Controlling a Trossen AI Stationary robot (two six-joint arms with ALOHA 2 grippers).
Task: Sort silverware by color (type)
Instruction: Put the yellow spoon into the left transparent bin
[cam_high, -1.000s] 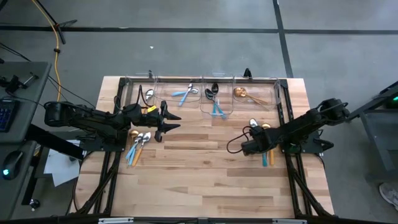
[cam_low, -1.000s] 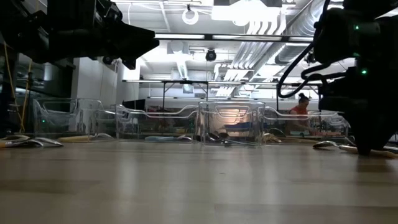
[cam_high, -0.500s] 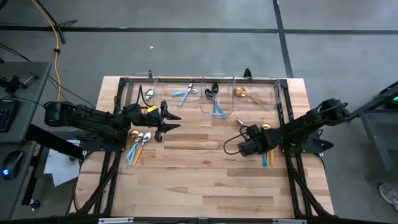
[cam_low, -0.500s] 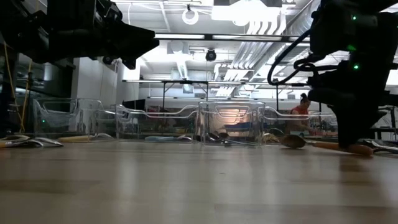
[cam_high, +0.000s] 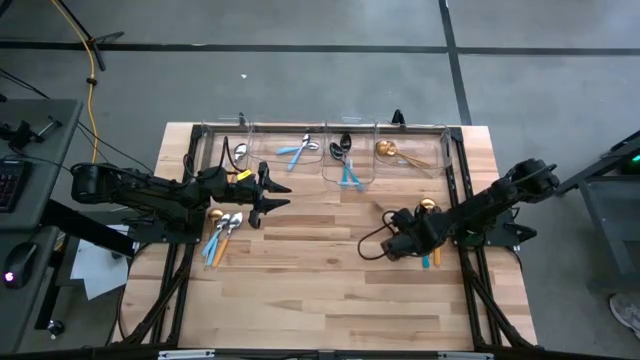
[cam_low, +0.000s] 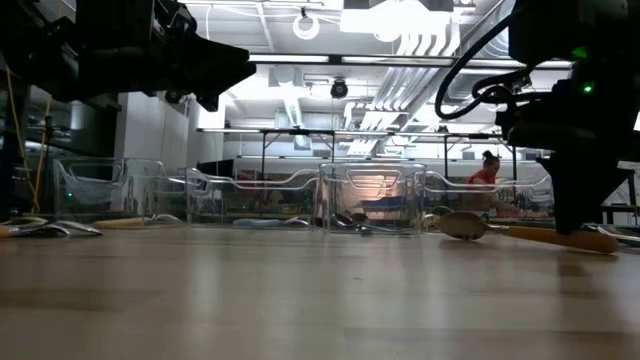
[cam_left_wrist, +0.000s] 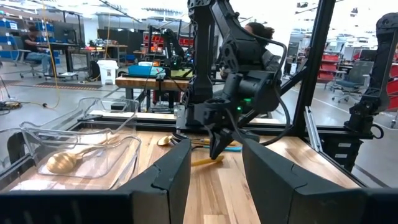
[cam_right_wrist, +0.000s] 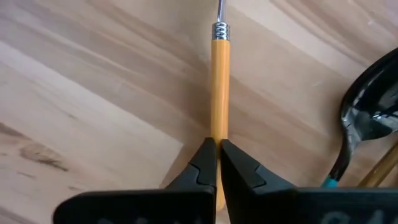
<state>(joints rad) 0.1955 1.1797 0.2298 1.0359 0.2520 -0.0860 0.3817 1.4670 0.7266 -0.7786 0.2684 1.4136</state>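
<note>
Pinching orange-handled spoon (cam_right_wrist: 219, 87), right gripper (cam_right_wrist: 217, 149)

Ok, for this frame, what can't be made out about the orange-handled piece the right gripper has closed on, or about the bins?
- Orange-handled utensil: right wrist view cuts off its head at the picture edge; in the high view the right gripper covers it.
- Black spoon: its handle runs out of the right wrist view.
- Clear plastic bins: in the low view, glare and reflections obscure their contents.
- Left gripper hangs idle.
</note>
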